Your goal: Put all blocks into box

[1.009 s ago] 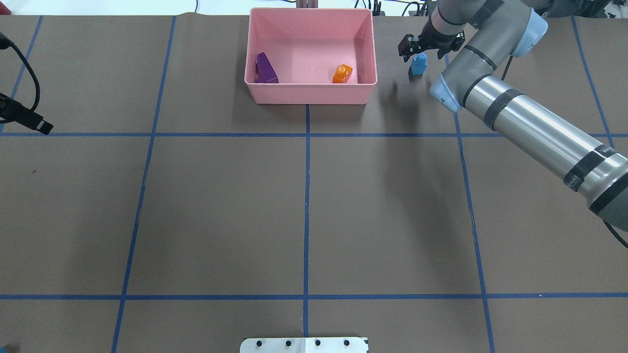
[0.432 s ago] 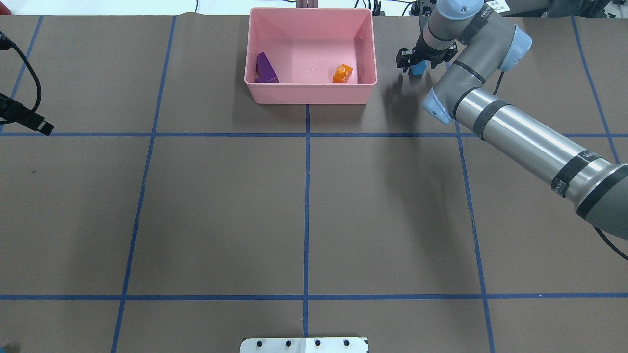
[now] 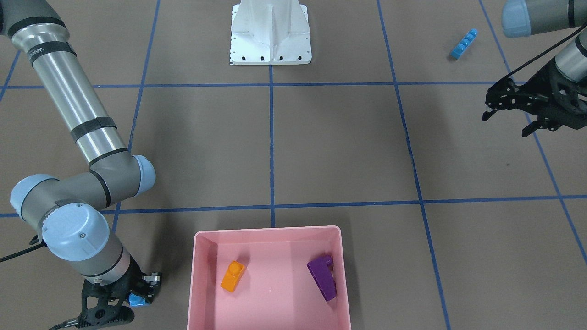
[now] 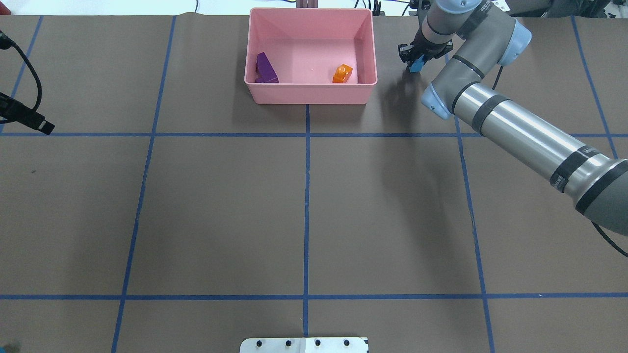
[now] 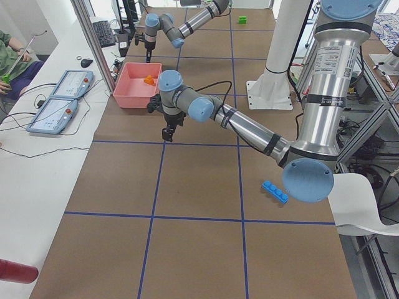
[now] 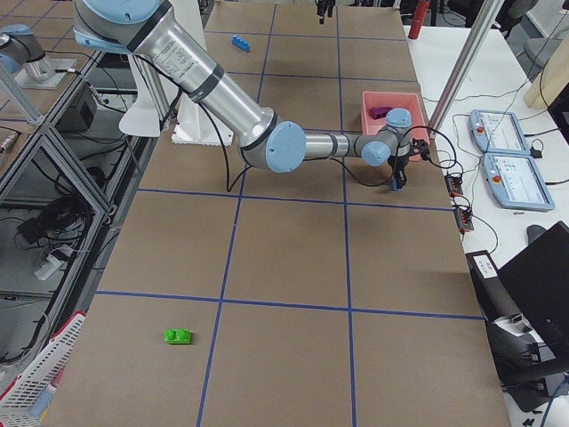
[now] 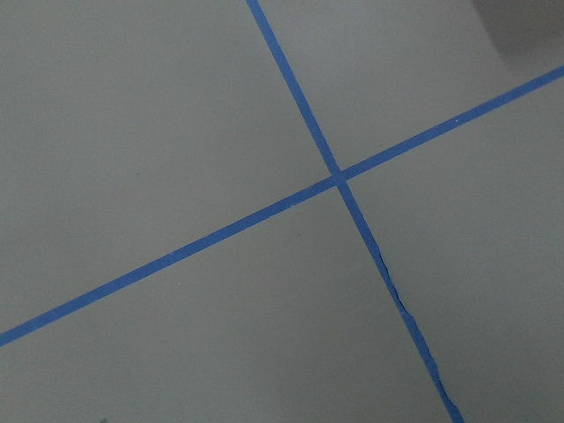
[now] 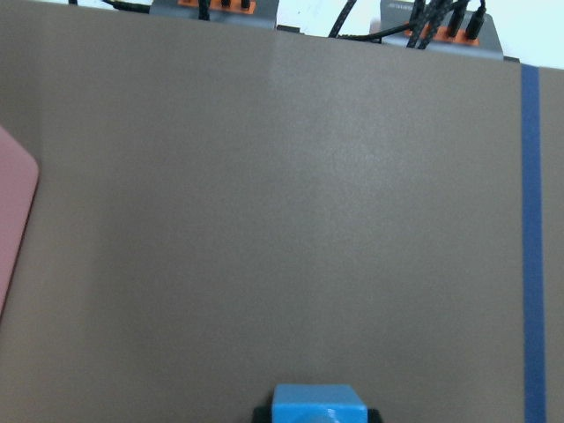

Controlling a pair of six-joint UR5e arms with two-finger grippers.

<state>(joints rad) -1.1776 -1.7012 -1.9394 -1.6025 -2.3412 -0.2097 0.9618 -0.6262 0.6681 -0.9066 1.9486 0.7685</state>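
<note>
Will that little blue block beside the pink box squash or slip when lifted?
Probably stiff: the small blue block looks like hard moulded plastic. Likely light, being tiny beside the box. Its smooth sides might slip slightly.

Robotics lab, not a home or shop. Two industrial arms, left arm (image 5: 249,128) and right arm (image 4: 515,132), share a white pedestal base (image 3: 270,32) bolted to the counter (image 4: 221,206). The counter is covered in brown paper marked with a blue tape grid (image 4: 306,196). Two teach pendants (image 5: 72,83) lie on a white side bench, with a keyboard (image 5: 104,33) nearby. Aluminium frame posts (image 5: 93,43) stand along the edge. Loose cables (image 6: 62,213) lie under the frame. A seated person's sleeve (image 5: 12,59) shows at the edge.
</note>
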